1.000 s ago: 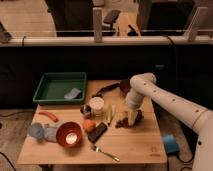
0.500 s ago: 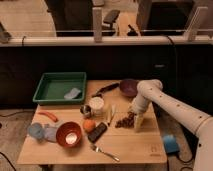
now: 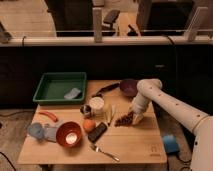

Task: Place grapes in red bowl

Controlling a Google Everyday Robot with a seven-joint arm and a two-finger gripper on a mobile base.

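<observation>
The grapes (image 3: 123, 120), a small dark reddish-purple bunch, lie on the wooden table (image 3: 135, 150) right of centre. My gripper (image 3: 136, 118) is down at the table, right at the bunch's right end, at the end of the white arm (image 3: 170, 105) that comes in from the right. It is closing on the grapes. The red bowl (image 3: 69, 134), orange-red with a glossy bright inside, stands at the front left of the table, well left of the gripper.
A dark purple bowl (image 3: 129, 87) stands at the back right, just behind the arm. A green tray (image 3: 60, 86) holding a pale sponge is at the back left. A white cup (image 3: 96, 103), an orange fruit (image 3: 89, 125), a dark bar (image 3: 97, 131) and a fork (image 3: 105, 152) lie between grapes and red bowl.
My gripper has come down a little, uncovering the purple bowl, and now rests at the right end of the grapes. Little moved in the last half second.
</observation>
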